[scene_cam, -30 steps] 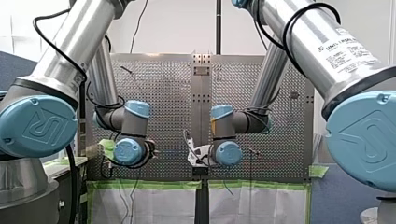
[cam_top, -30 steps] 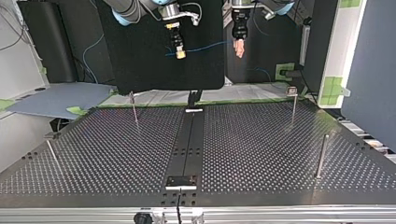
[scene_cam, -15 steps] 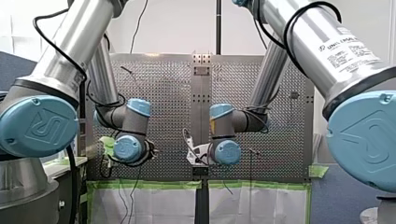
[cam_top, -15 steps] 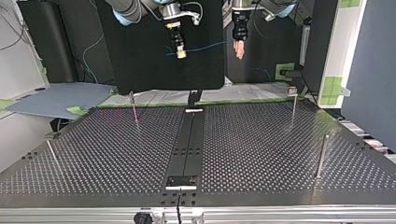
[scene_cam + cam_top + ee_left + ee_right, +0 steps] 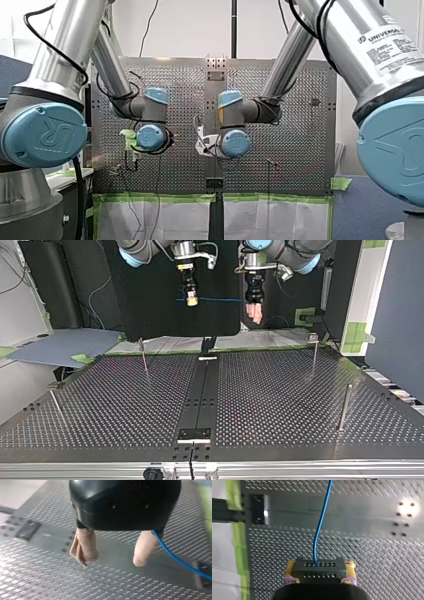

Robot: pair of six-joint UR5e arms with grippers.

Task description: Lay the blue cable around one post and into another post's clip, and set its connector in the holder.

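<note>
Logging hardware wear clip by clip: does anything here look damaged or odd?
On my left gripper, one beige finger pad looks wrinkled, with a frayed tip; the other is smooth. The yellow finger pads on my right gripper look ragged too.

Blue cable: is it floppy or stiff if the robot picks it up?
Probably floppy: the blue cable curves gently away from the connector in my right gripper. Likely light: it is thin and stretches almost level across to my left gripper. It could slide there: those fingers are open.

Blue cable (image 5: 220,299) runs level from my right gripper (image 5: 190,301) toward my left gripper (image 5: 256,315).
</note>
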